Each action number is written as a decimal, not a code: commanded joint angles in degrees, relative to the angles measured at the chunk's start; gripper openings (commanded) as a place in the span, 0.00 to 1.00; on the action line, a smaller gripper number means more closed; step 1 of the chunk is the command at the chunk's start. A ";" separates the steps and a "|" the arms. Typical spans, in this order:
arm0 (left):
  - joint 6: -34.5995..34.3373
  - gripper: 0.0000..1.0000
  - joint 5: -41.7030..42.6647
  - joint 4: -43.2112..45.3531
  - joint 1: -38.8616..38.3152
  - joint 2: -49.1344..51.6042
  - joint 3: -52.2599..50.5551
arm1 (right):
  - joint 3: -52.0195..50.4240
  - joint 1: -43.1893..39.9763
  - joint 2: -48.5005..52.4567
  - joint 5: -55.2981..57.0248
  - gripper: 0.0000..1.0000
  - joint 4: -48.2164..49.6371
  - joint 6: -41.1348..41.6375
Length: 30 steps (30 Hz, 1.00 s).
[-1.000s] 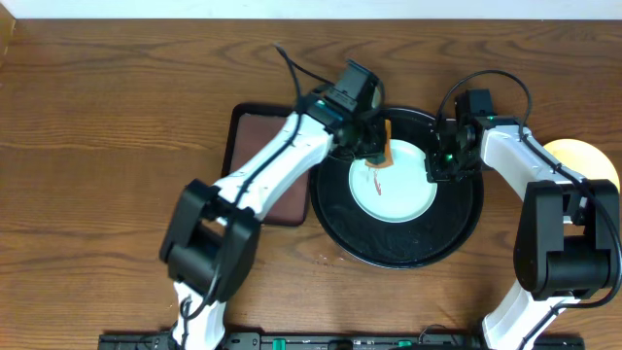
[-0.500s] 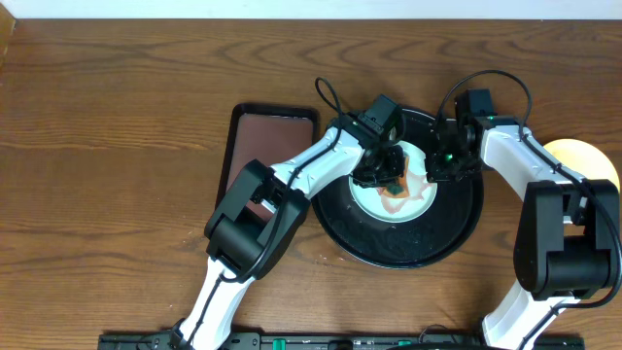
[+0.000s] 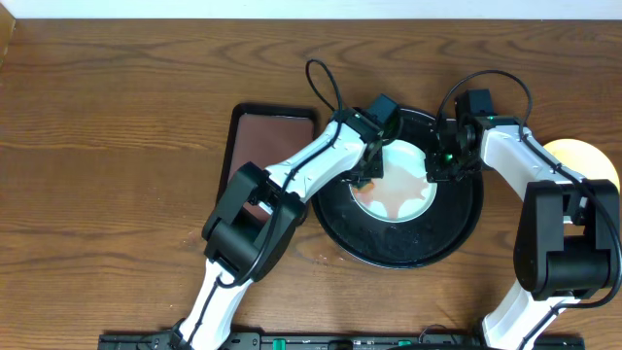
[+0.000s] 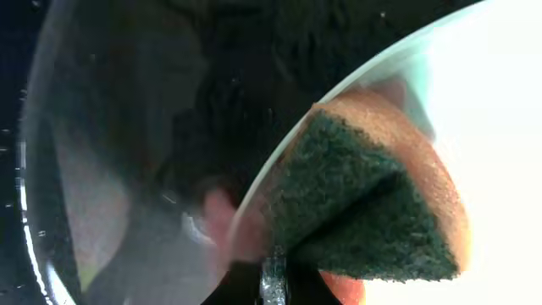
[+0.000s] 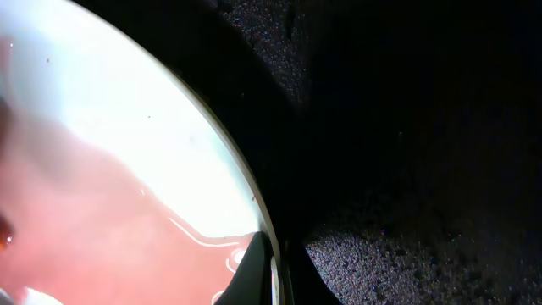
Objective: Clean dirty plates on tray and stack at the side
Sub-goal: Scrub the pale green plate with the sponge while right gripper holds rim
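The black tray [image 3: 408, 243] sits on the tabletop [image 3: 117, 146] right of centre. It holds one mint plate [image 3: 408, 165], which lies flat a little above the tray's middle. A thin pinkish-red film spreads over the lower part of the plate's face, while the upper part looks clean and pale.

The left hand [image 3: 370, 176] is at the plate's left edge, clenched on a sponge [image 4: 356, 212]. The sponge is orange with a dark green scouring side, and it presses onto the plate just inside the rim.

The right hand [image 3: 439, 167] is on the opposite side. Its fingers are pinched tight on the plate's right rim, one above and one below — the right wrist view shows the rim running straight into the closed fingertips.

A yellow plate [image 3: 578, 156] lies on the bare tabletop to the right of the black tray, apart from it and partly hidden by the right arm.

Left of the black tray and just beside it is a brown tray [image 3: 262, 146] with a black rim — the left arm crosses over its lower right corner, and nothing shows in its uncovered part.
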 commanded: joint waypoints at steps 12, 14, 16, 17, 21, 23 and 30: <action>-10.84 0.07 13.66 18.51 1.79 5.62 0.17 | -1.57 0.00 1.25 2.78 0.01 -0.17 0.79; -11.15 0.07 17.77 21.57 1.77 6.58 0.17 | -1.57 0.00 1.25 2.99 0.01 -0.20 0.81; -11.17 0.08 20.09 24.00 1.68 7.19 0.17 | -1.57 0.00 1.25 2.99 0.01 -0.24 0.81; -11.13 0.08 20.22 24.52 1.68 7.30 0.17 | -1.60 0.00 1.25 2.99 0.01 -0.24 0.81; -8.04 0.07 20.20 25.24 1.81 7.28 0.20 | -1.57 0.00 1.25 3.37 0.01 -0.33 0.81; -2.84 0.07 19.23 23.74 2.29 7.21 0.20 | -1.57 0.00 1.25 3.37 0.01 -0.44 0.81; 4.24 0.08 -1.97 6.99 4.79 6.10 0.24 | -1.57 0.00 1.25 3.37 0.01 -0.55 0.81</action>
